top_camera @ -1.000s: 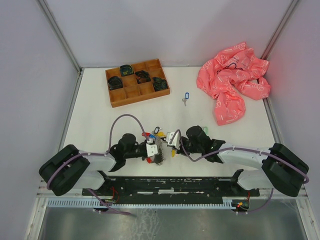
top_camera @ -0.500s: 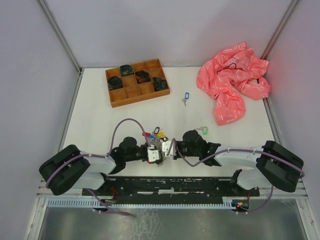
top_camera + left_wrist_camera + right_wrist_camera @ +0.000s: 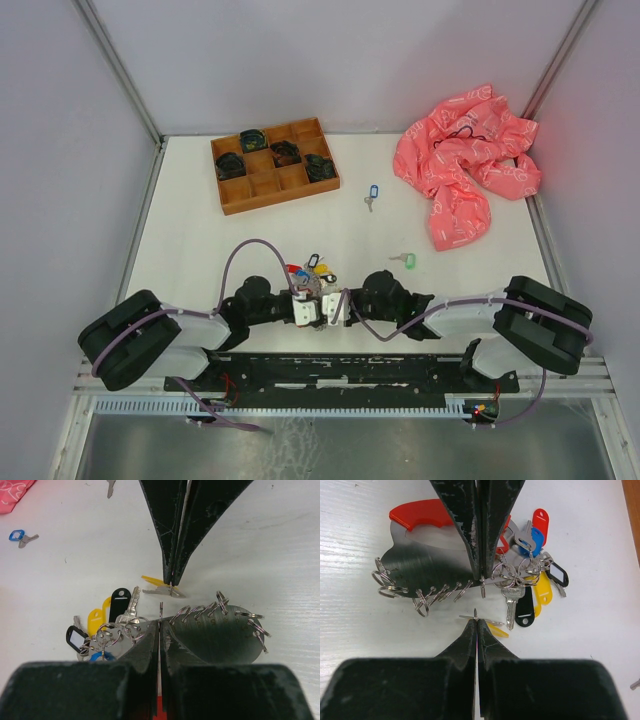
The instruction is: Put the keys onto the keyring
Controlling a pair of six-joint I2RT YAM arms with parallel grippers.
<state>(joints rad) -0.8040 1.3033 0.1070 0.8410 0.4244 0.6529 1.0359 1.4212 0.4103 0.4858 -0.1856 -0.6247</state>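
**Ana:** Where is the keyring (image 3: 427, 562)?

**Tomas:** It lies on the white table (image 3: 200, 230), near the front edge, between the two arms. It is a silvery plate with a red plastic loop (image 3: 420, 511) on one side and a row of small rings (image 3: 437, 594) on the other.

**Ana:** And the keys?

**Tomas:** A bunch of keys (image 3: 532, 575) with red, blue, black and yellow tags hangs at one end of the plate. A single key with a yellow tag (image 3: 494, 628) is just beside the row of rings, with a small gap between them.

**Ana:** What do the grippers hold?

**Tomas:** The left gripper (image 3: 481, 575) is closed tight on the ring-side edge of the keyring. The right gripper (image 3: 476, 622) is closed too, and it pinches the key with a yellow tag. The tips of both grippers point at each other, very near.

**Ana:** What is farther out?

**Tomas:** A key with a green tag (image 3: 404, 260) lies alone behind the right arm, and a key with a blue tag (image 3: 372, 195) lies farther back. A wooden tray (image 3: 268, 188) stands at the back left, with dark things in some compartments. A crumpled pink cloth (image 3: 465, 165) is at the back right.
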